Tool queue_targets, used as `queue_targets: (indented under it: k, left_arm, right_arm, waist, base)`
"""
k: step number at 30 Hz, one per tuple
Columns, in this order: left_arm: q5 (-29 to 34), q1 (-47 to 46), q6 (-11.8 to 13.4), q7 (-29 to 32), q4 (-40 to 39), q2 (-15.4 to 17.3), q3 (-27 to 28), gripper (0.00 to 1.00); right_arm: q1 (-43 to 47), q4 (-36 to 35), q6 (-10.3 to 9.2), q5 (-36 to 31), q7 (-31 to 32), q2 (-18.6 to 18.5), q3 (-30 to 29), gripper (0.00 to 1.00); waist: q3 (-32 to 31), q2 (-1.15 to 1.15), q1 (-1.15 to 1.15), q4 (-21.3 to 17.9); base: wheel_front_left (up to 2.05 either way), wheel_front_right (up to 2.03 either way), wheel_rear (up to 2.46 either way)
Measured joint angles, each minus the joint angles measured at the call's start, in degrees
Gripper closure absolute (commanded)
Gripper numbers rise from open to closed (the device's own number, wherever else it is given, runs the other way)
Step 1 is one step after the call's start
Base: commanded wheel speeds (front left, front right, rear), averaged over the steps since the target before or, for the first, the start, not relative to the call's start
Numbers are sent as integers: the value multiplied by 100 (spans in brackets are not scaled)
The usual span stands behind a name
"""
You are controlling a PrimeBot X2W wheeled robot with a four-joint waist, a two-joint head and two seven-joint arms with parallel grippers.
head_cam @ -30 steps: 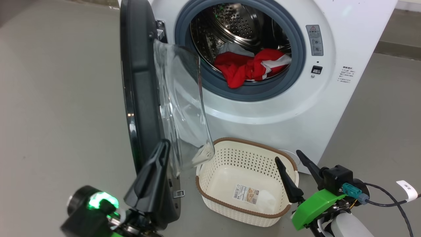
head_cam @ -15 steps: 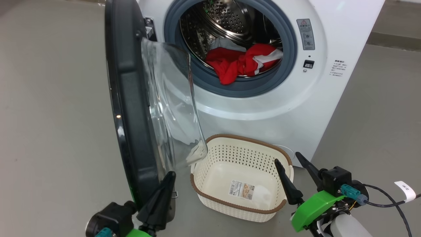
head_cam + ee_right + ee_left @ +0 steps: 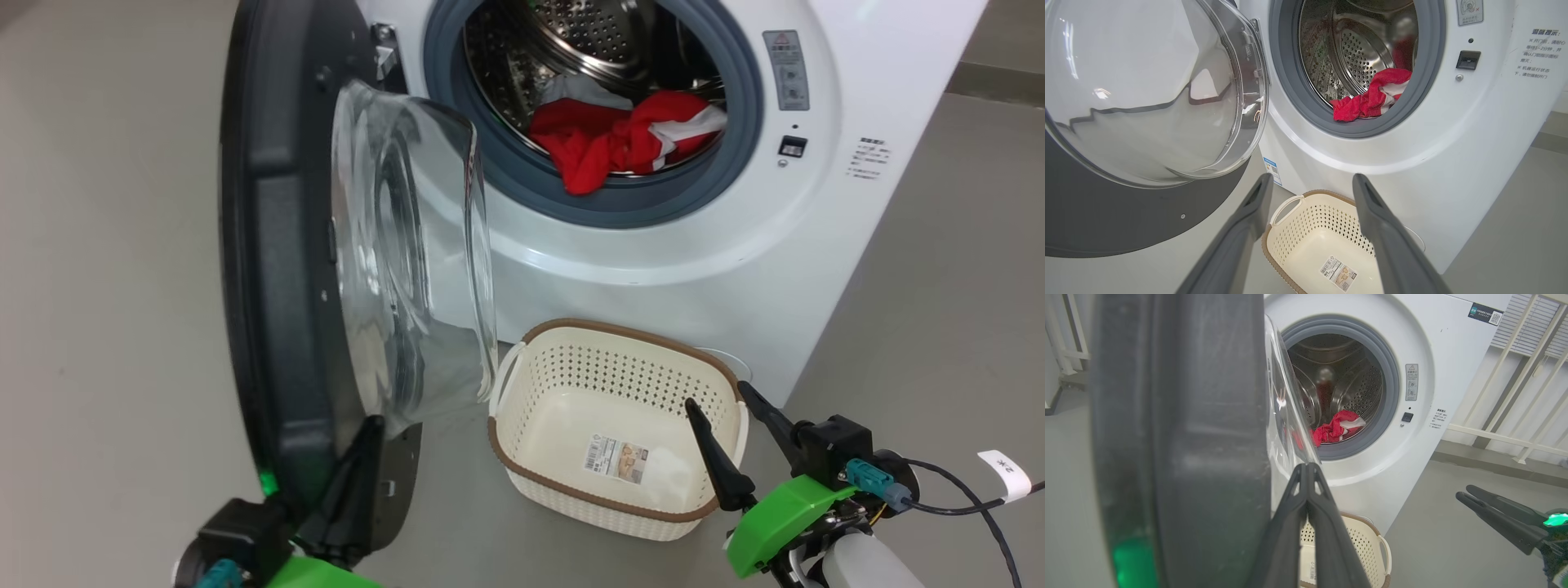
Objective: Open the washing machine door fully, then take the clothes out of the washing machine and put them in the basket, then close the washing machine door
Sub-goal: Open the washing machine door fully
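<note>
The washing machine (image 3: 653, 269) stands with its washing machine door (image 3: 269, 245) swung out to the left, and the clear glass bowl (image 3: 408, 261) faces the drum. Red clothes (image 3: 620, 143) with white trim lie at the drum's front lip. The cream basket (image 3: 571, 384) sits on the floor below the opening with a paper label inside. My left gripper (image 3: 374, 423) is shut on nothing and lies against the door's inner face at its lower edge, beside the glass (image 3: 1290, 428). My right gripper (image 3: 717, 394) is open over the basket's right rim, apart from it, and looks at the clothes (image 3: 1372, 100).
Grey floor (image 3: 106, 286) spreads wide to the left of the door and to the right of the machine. A white railing (image 3: 1515, 375) stands behind the machine's right side. A black cable with a white tag (image 3: 1008, 469) trails from my right wrist.
The door has swung further out to the left with my shut left gripper against its inner side, lower in the picture. The camera has shifted slightly. My right gripper has stayed put.
</note>
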Motion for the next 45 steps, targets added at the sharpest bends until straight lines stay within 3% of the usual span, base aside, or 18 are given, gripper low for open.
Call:
queue_targets:
  k: [15, 30, 45]
  left_arm:
    - [-193, 30, 628, 9, -57, 166, 756, 100]
    - [-638, -66, 883, -59, 359, 309, 1506, 100]
    - [-990, -878, 906, -172, 1496, 651, 2026, 100]
  right_arm:
    - [-12, 36, 0, 9, 0, 0, 25, 0]
    - [-53, 57, 0, -9, 0, -41, 35, 0]
    - [-168, 48, 0, -9, 0, -149, 143, 0]
  waist:
    - [141, 0, 0, 369]
    - [288, 0, 0, 383]
    - [410, 0, 0, 379]
  base:
    - [0, 0, 0]
    - [0, 0, 0]
    - [0, 0, 0]
